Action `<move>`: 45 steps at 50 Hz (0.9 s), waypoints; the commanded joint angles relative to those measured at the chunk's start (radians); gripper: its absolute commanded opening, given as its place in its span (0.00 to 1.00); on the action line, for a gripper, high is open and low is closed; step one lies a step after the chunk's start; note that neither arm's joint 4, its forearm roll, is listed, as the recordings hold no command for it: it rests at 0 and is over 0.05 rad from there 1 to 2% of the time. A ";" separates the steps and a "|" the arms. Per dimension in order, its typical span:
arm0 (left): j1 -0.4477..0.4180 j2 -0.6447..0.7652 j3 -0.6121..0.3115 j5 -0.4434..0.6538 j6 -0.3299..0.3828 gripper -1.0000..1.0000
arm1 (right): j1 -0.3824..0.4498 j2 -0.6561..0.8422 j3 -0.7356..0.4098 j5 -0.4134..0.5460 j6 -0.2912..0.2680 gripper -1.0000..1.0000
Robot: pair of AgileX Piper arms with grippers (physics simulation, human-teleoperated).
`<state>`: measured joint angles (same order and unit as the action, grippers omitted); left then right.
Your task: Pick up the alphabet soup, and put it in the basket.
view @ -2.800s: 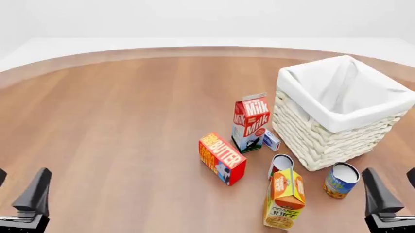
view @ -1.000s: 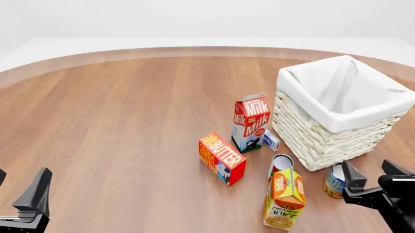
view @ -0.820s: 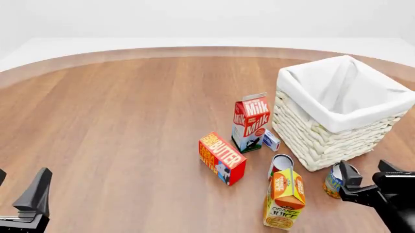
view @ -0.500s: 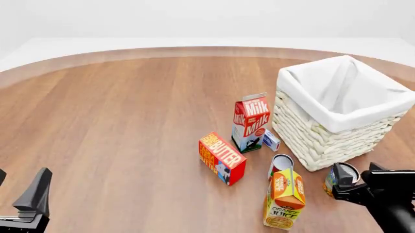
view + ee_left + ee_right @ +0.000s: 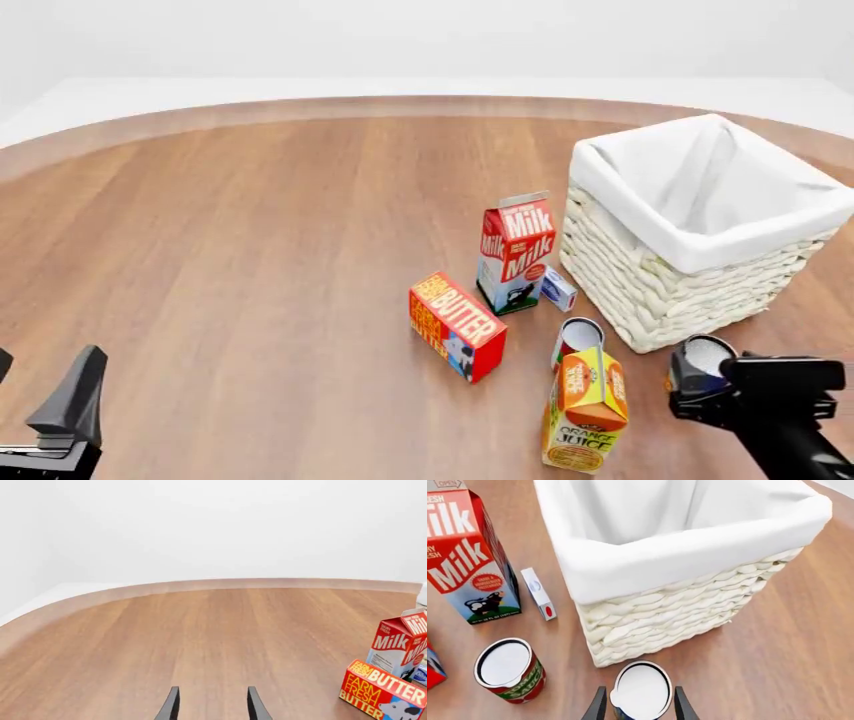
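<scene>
The alphabet soup can (image 5: 703, 351) stands upright on the table just in front of the basket (image 5: 641, 285), its whitish top showing. In the right wrist view the can (image 5: 640, 689) sits between my two fingers, with a small gap on each side. My right gripper (image 5: 699, 386) is open and straddles the can, hiding most of its label. The basket's cloth rim (image 5: 694, 555) is just beyond the can. My left gripper (image 5: 43, 395) is open and empty at the near left, also shown in the left wrist view (image 5: 212, 709).
A red-labelled can (image 5: 578, 335) and an orange juice carton (image 5: 585, 408) stand just left of the soup. A milk carton (image 5: 515, 250), a small white box (image 5: 558, 288) and a butter box (image 5: 457, 325) lie further left. The red-labelled can (image 5: 507, 667) is close to my right fingers.
</scene>
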<state>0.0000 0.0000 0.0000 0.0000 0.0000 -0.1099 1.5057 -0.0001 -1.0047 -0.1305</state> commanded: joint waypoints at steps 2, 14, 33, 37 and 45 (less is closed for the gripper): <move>0.000 0.000 0.000 0.000 0.000 1.00 | 0.002 0.106 0.000 -0.073 -0.001 1.00; 0.000 0.000 0.000 0.000 0.000 1.00 | 0.010 0.204 0.000 -0.136 0.014 1.00; 0.000 0.000 0.000 0.000 0.000 1.00 | 0.011 0.249 0.000 -0.164 0.020 1.00; 0.000 0.000 0.000 0.000 0.000 1.00 | 0.013 0.250 0.000 -0.164 0.021 1.00; 0.000 0.000 0.000 0.000 0.000 1.00 | 0.015 0.214 0.000 -0.143 0.035 0.00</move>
<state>0.0000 0.0000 0.0000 0.0000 0.0000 -0.1003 1.7312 -0.0029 -1.1641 -0.1169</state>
